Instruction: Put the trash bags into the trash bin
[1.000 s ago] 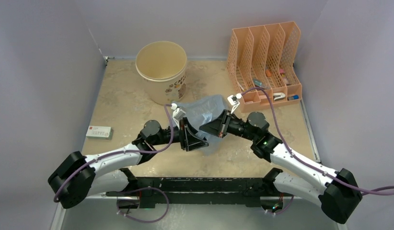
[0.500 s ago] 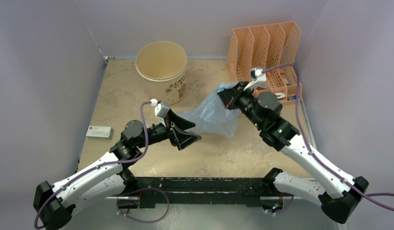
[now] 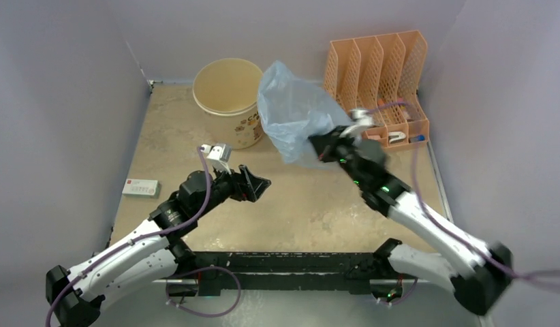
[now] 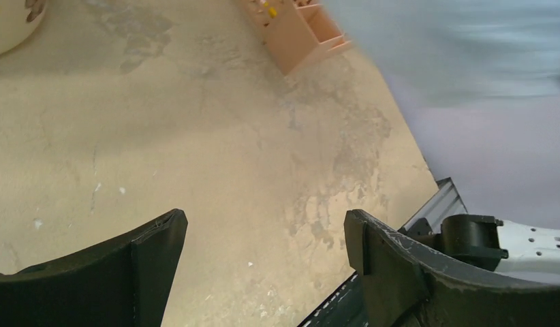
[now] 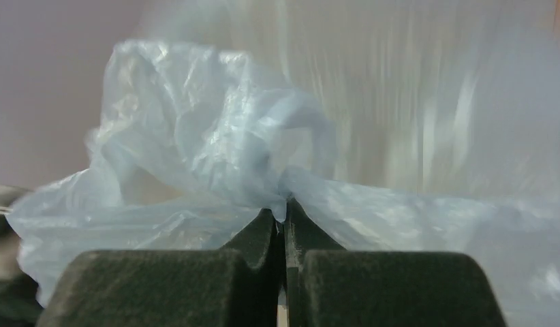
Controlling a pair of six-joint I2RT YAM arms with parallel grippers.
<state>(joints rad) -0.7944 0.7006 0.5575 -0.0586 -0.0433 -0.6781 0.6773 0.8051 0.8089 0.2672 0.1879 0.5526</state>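
Tabletop (image 3: 298,204) beige, stained; walls (image 3: 59,102) lavender; right gripper (image 5: 284,208) pinching trash bag (image 3: 291,109); left gripper (image 4: 263,221) spread, empty.

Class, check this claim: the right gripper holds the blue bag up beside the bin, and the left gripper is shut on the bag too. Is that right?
One part is wrong: the left gripper is open and holds nothing, as the left wrist view shows. The right gripper does hold the blue bag up beside the bin.

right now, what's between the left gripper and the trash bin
Only bare tabletop between the left gripper and the trash bin, per the top view.
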